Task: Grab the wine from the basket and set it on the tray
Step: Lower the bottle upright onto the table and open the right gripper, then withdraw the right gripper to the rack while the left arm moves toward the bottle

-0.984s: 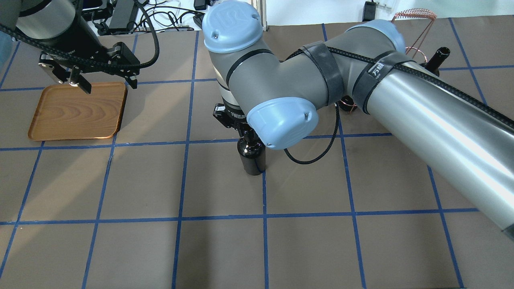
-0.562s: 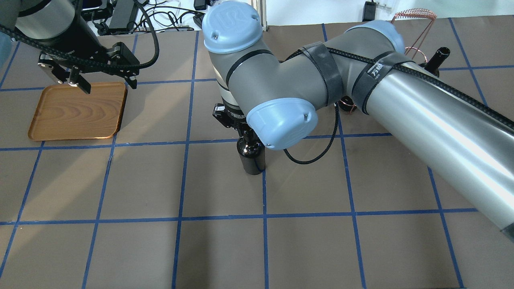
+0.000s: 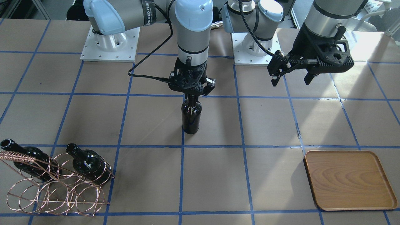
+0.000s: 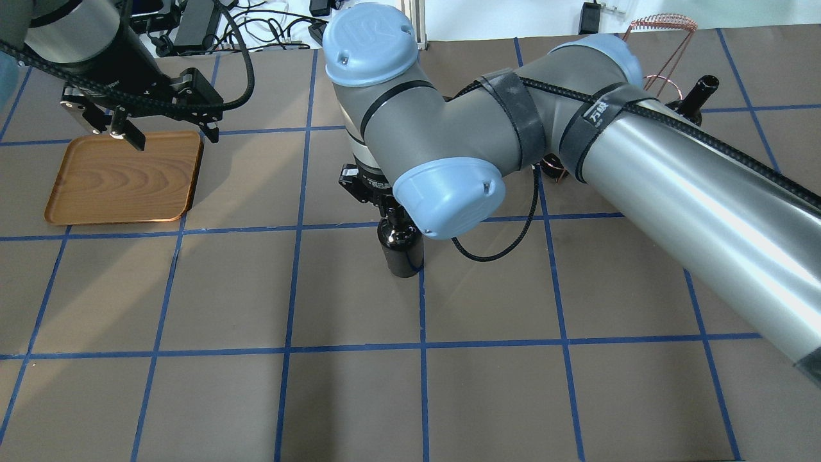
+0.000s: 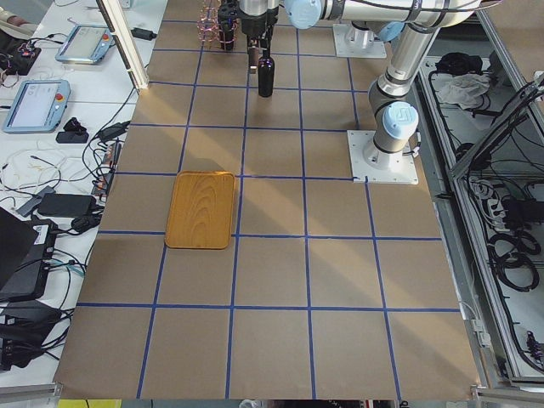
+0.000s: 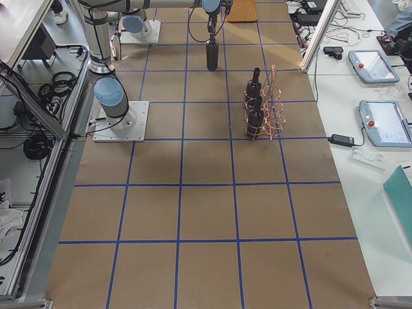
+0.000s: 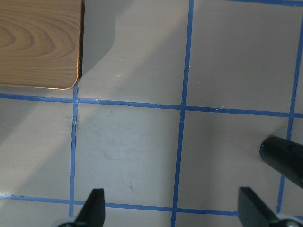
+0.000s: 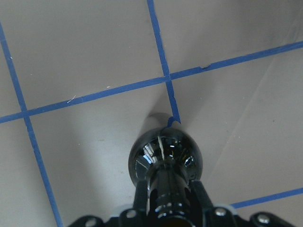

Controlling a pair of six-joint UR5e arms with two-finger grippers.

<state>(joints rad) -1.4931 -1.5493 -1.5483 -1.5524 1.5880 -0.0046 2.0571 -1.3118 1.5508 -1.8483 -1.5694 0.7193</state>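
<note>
Shows, front-facing, the right gripper (image 3: 191,94) clamped on the neck of the upright wine (image 3: 191,117) at the middle of the desk (image 3: 268,125), with the basket (image 3: 56,184) and its two other bottles (image 3: 89,163) at 8 o'clock, the tray (image 3: 350,179) at 4 o'clock and the left gripper (image 3: 291,80) spread wide, empty, at 2 o'clock. Catches, from the left wrist, tray corner at 11 o'clock, wine at 4 o'clock. Looks, from the right wrist, down the pinched neck onto blue tape (image 8: 166,78).
</note>
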